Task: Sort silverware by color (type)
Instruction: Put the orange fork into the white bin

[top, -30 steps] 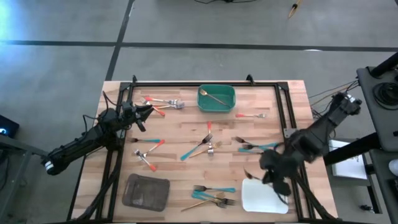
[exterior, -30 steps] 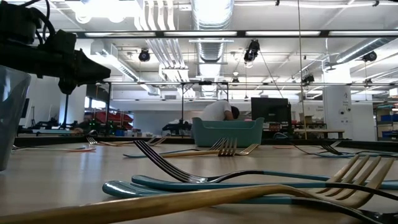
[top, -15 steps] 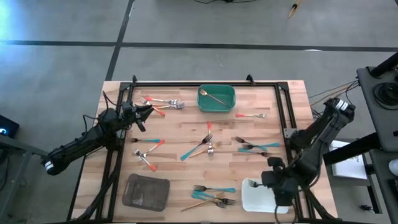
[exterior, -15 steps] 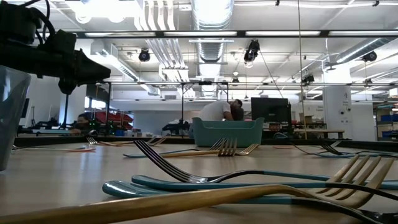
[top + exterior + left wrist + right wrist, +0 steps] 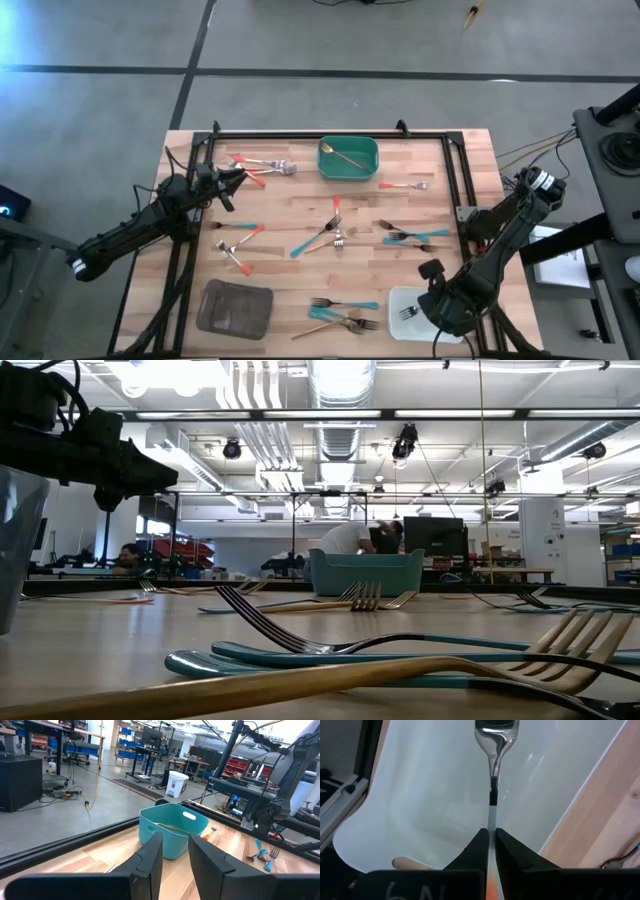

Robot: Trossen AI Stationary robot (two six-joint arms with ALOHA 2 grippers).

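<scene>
**Right gripper holding a fork over the white tray**

While the left arm is waiting at the table's far left, the right gripper [image 5: 432, 305] is hanging over the white tray [image 5: 400, 325] at the near right corner. Its two dark, flat fingers [image 5: 477, 850] are pinching narrowly on the thin handle of a fork [image 5: 492, 780]; the shaft is running white then red-orange between them, and the shiny, rounded metal neck is pointing sideways over the tray. That tray is looking smooth and glossy, with rounded corners and a shallow wall. White marks on the gripper body are showing in the right wrist view, but I cannot read them.

The left gripper [image 5: 238, 174] is hovering near the far left rail, its blocky dark fingers [image 5: 150, 860] standing a little apart with nothing between them. Ahead of it, the teal tub [image 5: 348, 158] is sitting at the far edge, a matte plastic bin with a handle slot, holding one gold piece [image 5: 347, 155].

The rest of the silverware is lying scattered on the pale, striped butcher-block table [image 5: 300, 215]: red-handled pieces [image 5: 262, 165] near the left gripper, teal forks [image 5: 410, 235] at mid-right, and teal and gold ones [image 5: 345, 315] near the front edge. A grey tray [image 5: 235, 307], dull and mottled, is resting at the near left.
</scene>
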